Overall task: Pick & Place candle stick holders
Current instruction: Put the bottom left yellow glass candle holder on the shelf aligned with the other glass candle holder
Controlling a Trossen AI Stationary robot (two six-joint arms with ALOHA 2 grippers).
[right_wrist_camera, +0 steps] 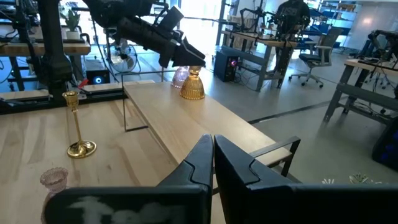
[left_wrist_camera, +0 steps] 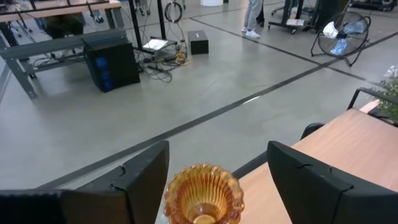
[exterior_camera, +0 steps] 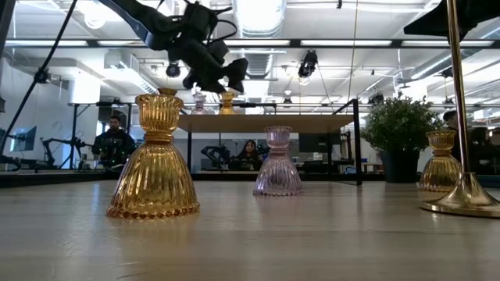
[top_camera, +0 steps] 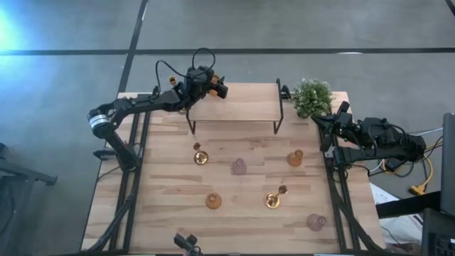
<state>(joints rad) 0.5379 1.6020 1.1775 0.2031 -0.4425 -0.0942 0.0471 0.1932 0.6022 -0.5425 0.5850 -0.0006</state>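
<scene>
Hovering over the raised shelf (top_camera: 234,110), left gripper (left_wrist_camera: 217,180) sits wide open around an amber glass holder (left_wrist_camera: 203,194) at the shelf's left end. Right gripper (right_wrist_camera: 212,163) is shut and empty at the counter's (top_camera: 242,213) right edge; other holders are scattered on the counter

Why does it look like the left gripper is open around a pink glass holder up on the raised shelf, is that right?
Nearly right, but the colour is wrong. The left gripper is open around an amber glass holder, not a pink one, up on the raised shelf. The left wrist view shows its ribbed amber glass between the two dark fingers.
</scene>
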